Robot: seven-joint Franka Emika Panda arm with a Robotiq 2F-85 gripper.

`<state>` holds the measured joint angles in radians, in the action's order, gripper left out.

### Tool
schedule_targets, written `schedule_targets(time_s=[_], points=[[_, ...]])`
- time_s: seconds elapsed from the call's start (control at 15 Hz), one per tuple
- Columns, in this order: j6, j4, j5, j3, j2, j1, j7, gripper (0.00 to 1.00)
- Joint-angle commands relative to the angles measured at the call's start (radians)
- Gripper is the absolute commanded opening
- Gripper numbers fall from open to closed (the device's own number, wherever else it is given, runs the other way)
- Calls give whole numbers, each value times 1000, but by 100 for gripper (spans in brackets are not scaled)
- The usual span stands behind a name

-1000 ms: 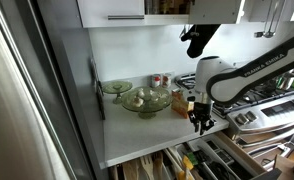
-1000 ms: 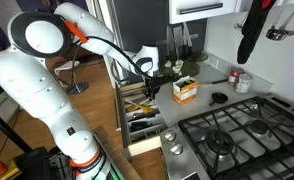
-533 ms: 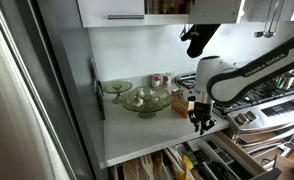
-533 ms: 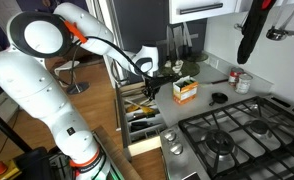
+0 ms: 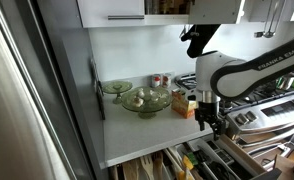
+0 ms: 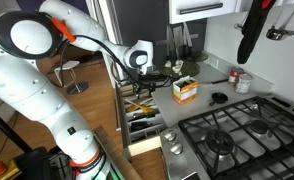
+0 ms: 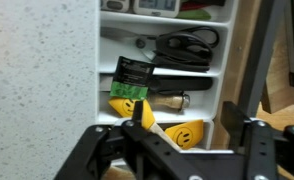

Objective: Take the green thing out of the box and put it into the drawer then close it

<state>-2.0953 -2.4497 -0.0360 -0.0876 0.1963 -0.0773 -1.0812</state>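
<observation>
Wrist view: bench edge at left, drawer open beneath it. Box stands on the bench in an exterior view. Claw hangs over the drawer, fingers apart, nothing held. Green thing appears to lie inside, against a dark packet; identification uncertain. Outstanding: closing the drawer.

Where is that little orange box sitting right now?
In an exterior view the box stands on the white counter, with the glass bowls on one side of it and the stove on the other.
</observation>
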Motion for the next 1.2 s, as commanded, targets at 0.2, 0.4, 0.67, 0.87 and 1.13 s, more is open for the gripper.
schedule_targets(time_s=[0.2,0.4,0.67,0.87,1.13], points=[[168,-40,-30,-42,98,-67,443,100],[153,-9,-12,-16,70,-84,359,100],[153,-7,-12,-7,69,-82,354,100],[114,-36,-43,-18,82,-94,379,100],[-21,-151,-144,-43,145,-136,514,100]])
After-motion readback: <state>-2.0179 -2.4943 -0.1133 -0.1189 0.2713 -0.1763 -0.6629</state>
